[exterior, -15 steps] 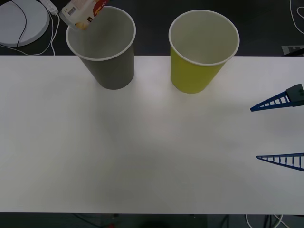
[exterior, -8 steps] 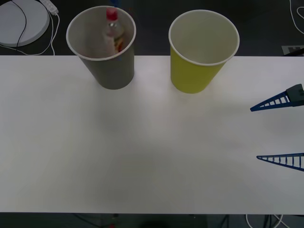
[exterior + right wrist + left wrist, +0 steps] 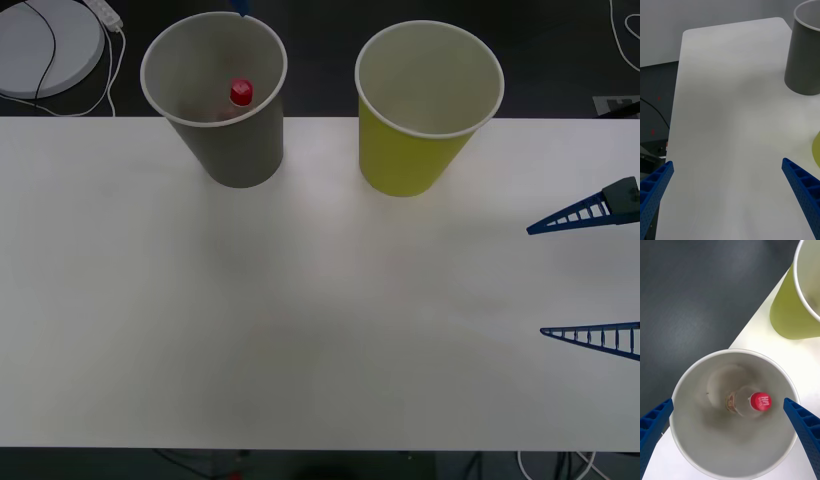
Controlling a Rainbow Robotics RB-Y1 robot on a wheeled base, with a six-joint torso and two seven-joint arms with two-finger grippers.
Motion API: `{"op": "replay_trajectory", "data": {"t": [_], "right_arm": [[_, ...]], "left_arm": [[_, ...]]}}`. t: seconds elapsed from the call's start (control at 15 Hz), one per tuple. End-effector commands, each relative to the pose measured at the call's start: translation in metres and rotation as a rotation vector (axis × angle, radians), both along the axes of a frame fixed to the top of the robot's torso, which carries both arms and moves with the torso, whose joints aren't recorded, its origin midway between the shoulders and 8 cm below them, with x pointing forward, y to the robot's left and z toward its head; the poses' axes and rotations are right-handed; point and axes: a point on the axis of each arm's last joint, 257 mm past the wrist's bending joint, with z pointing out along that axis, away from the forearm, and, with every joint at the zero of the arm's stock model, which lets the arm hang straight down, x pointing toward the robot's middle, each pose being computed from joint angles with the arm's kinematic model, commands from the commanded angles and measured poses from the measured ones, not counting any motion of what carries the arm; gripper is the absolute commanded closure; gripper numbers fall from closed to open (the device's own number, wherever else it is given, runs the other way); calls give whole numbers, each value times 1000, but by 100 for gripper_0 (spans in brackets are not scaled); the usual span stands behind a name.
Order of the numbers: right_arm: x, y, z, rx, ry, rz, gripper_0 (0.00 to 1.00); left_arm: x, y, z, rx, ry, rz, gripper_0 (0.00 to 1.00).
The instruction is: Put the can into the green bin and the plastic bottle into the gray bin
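The bottle (image 3: pixel 238 97) stood inside the gray bin (image 3: pixel 225 150), its red cap (image 3: pixel 760 401) pointing up toward the open mouth and its clear body leaning against the pale inner wall. In the front view the gray bin sat at the upper left of the white table (image 3: pixel 300 330), near the far edge, and the cap showed just right of the middle of its opening. The green bin (image 3: pixel 410 150) stood upright beside it to the right, apart from it, with a strip of bare table between them. The left gripper (image 3: pixel 730 435) hung directly above the gray bin's mouth, fingers (image 3: pixel 653 427) spread wide, one on either side of the rim and holding nothing. The right gripper (image 3: pixel 590 275) was at the right edge of the front view, high over the table and well apart from both bins, its blue ribbed fingers (image 3: pixel 575 215) spread wide and holding nothing. A white round disc (image 3: pixel 45 45) with a black cable lay on the dark floor at the upper left corner, beyond the table.
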Motion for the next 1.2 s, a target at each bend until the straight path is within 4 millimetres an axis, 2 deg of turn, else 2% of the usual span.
{"op": "replay_trajectory", "data": {"t": [0.07, 0.33, 0.53, 0.93, 1.2], "right_arm": [[0, 0, 0, 0, 0, 0, 0], [0, 0, 0, 0, 0, 0, 0], [0, 0, 0, 0, 0, 0, 0], [0, 0, 0, 0, 0, 0, 0], [0, 0, 0, 0, 0, 0, 0]], "left_arm": [[0, 4, -3, -9, 4, 2, 0], [-1, 17, -14, -35, -15, -26, 0], [-11, 29, -19, -47, -17, -48, 0], [-44, 65, -27, -77, -16, -87, 0], [-71, 83, -43, -111, -27, -121, 0]]}}
